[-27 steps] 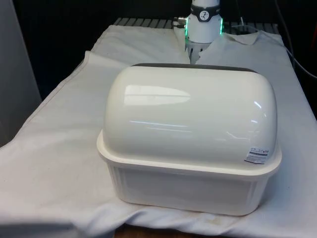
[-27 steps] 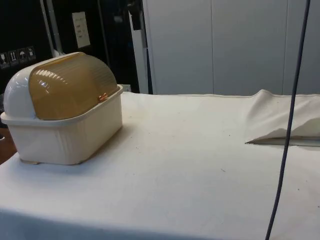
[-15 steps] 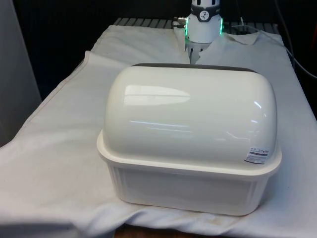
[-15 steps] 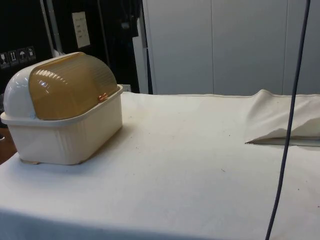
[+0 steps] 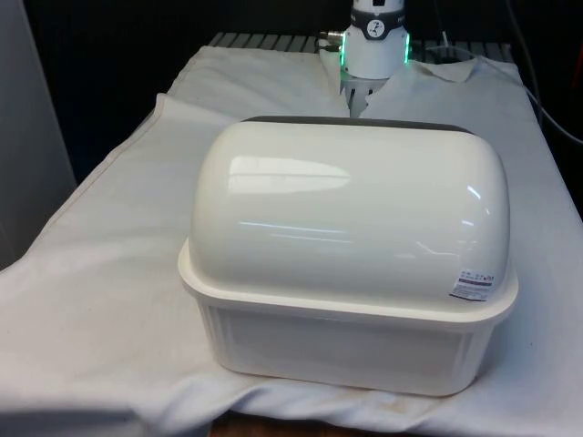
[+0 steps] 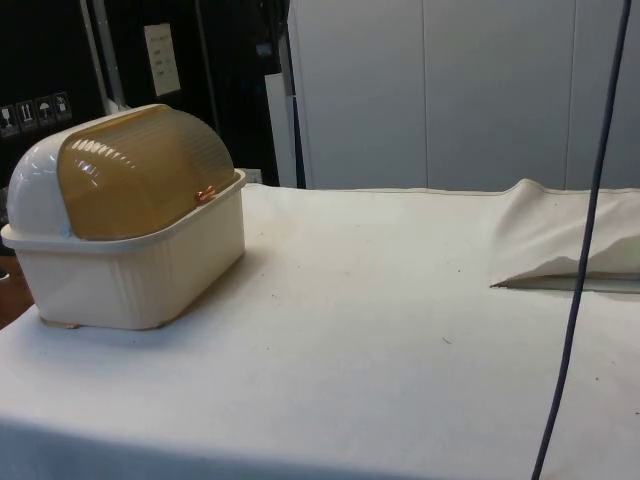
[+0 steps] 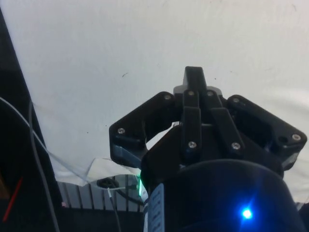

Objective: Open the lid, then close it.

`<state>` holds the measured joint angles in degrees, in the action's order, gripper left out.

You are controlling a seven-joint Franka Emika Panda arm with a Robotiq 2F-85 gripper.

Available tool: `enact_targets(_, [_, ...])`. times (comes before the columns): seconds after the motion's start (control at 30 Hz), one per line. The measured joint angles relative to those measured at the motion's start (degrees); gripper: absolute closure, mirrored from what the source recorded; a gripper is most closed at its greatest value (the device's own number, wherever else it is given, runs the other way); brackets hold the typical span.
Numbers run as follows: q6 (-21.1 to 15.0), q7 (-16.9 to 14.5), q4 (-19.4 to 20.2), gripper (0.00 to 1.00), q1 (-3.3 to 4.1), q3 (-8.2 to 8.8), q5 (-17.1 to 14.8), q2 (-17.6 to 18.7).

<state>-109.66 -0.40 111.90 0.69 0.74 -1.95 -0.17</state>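
Pincer (image 7: 193, 79): fingers together, gripping nothing, over bare tabletop (image 7: 145, 43).
Bread box (image 6: 125, 235): amber lid (image 6: 140, 170) shut; opening and closing both remain.

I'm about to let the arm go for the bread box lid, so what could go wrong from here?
The small copper handle on the amber lid is a narrow target; the gripper might slip off. The bread box sits loose on the wrinkled cloth, so pushing could slide it.

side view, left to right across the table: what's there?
Bread box with its amber roll lid shut, small copper handle on the lid's edge → bare white cloth → raised fold in the cloth → dark hanging cable.
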Motion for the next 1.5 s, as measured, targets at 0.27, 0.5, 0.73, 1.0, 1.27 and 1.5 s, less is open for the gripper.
enact_targets(0.27, [-5.33,0.0,4.98,1.0,0.0,0.0,0.4,-2.52])
enact_targets(0.5, [-9.28,0.0,7.73,1.0,-0.17,0.11,0.86,-3.04])
enact_targets(0.73, [-15.07,-0.34,10.83,1.0,-0.34,0.63,1.03,-2.46])
enact_targets(1.0, [-19.71,-0.52,12.61,1.0,-0.46,0.8,1.03,-0.86])
enact_targets(1.27, [-25.15,-0.57,13.69,1.0,-0.52,1.15,1.03,2.41])
enact_targets(1.5, [-28.53,-0.63,13.75,1.0,-0.52,1.43,1.03,4.98])
